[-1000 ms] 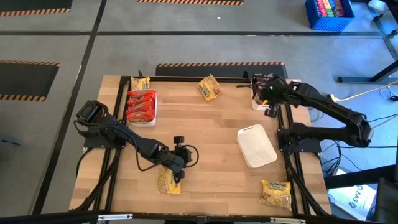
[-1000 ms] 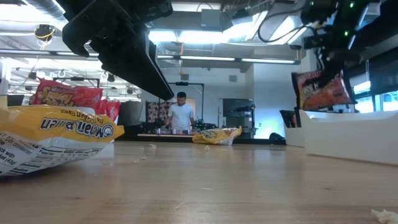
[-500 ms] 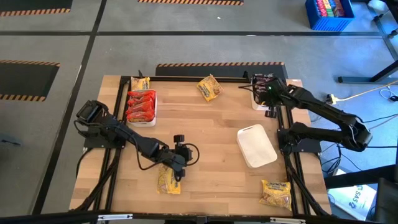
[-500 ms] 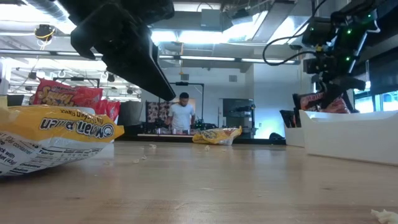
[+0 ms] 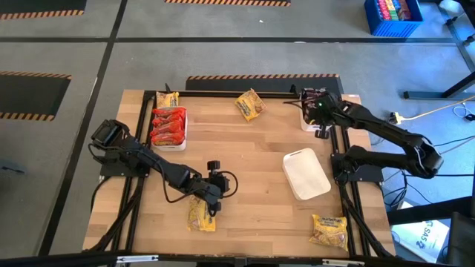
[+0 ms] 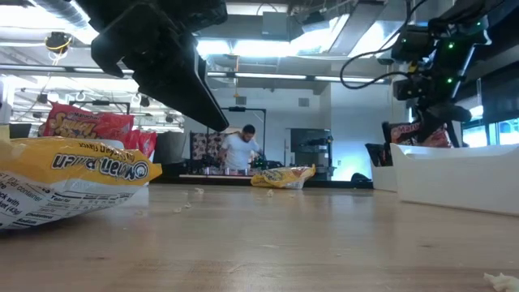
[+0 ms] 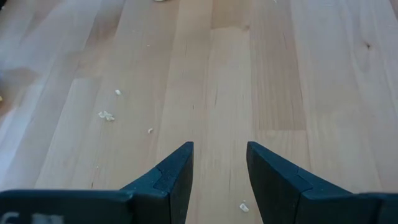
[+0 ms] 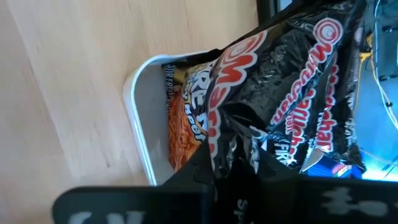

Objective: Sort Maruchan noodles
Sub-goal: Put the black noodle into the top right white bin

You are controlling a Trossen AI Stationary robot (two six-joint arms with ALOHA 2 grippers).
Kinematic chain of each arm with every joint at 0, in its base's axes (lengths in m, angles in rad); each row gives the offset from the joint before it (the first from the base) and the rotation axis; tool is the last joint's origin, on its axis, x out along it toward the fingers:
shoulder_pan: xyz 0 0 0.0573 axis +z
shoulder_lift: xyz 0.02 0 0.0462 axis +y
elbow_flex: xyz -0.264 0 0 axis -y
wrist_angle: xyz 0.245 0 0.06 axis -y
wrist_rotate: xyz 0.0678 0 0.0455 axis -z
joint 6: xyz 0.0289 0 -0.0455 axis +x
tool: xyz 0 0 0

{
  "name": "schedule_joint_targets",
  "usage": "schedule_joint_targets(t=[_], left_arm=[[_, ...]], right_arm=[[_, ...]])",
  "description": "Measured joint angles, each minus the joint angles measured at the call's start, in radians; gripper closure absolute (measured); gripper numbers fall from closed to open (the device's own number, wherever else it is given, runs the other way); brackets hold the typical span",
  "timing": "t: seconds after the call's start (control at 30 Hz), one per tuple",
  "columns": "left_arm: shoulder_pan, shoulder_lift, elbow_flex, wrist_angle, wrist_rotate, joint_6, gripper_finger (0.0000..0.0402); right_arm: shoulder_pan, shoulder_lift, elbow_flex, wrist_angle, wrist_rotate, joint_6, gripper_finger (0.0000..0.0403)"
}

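Note:
My right gripper (image 5: 319,113) is at the table's far right corner, down over a white tray (image 8: 140,124) of dark brown-black noodle packets, shut on the top dark packet (image 8: 280,93). In the low view that packet (image 6: 418,134) shows just under the gripper (image 6: 430,101). My left gripper (image 7: 219,168) is open above bare wood near the table's near edge. It hovers (image 5: 211,194) just beside a yellow packet (image 5: 199,215) that lies flat on the table. Red-orange packets (image 5: 168,126) fill a tray at the far left. My right gripper holds the top dark packet by an edge (image 8: 239,152), coming from above and pointing down. The crinkled packet itself covers the fingertips, so the kind of hold is hidden. The packet rests on the other dark packets in the tray (image 8: 186,124).
An empty white tray (image 5: 306,173) lies right of centre. Loose yellow packets lie at the far left corner (image 5: 167,99), the far middle (image 5: 251,104) and the near right corner (image 5: 329,230). Crumbs dot the wood. A person stands in the room beyond the table (image 6: 238,150).
My right gripper has come down with the dark packet. A second ago the packet hung clear above the far right tray; now it sits low in the tray.

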Motion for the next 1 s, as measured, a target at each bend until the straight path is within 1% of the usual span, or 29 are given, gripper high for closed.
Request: schedule_joint_targets(t=[0.27,0.43,0.5,0.6,0.8,0.93,1.0], left_arm=[[-0.006,0.000,0.001,0.000,0.001,-0.001,0.0258],[-0.006,0.000,0.001,0.000,0.001,-0.001,0.0258],[-0.006,0.000,0.001,0.000,0.008,-0.001,0.0258],[-0.006,0.000,0.001,0.000,0.030,-0.001,0.0258],[-0.006,0.000,0.001,0.000,0.042,-0.001,0.0258],[-0.006,0.000,0.001,0.000,0.043,-0.001,0.0258],[-0.006,0.000,0.001,0.000,0.043,-0.001,0.0258]], right_arm=[[0.000,0.080,0.002,0.018,0.013,-0.001,0.0384],[0.000,0.093,0.002,0.000,0.044,0.006,0.0378],[0.000,0.093,0.002,-0.014,0.069,0.006,0.0364],[0.000,0.094,0.000,-0.019,0.088,0.015,0.0327],[0.001,0.094,0.000,-0.020,0.082,0.025,0.0251],[0.002,0.092,0.004,-0.031,0.146,0.038,0.0224],[0.002,0.088,0.025,-0.060,0.154,0.060,0.0218]])
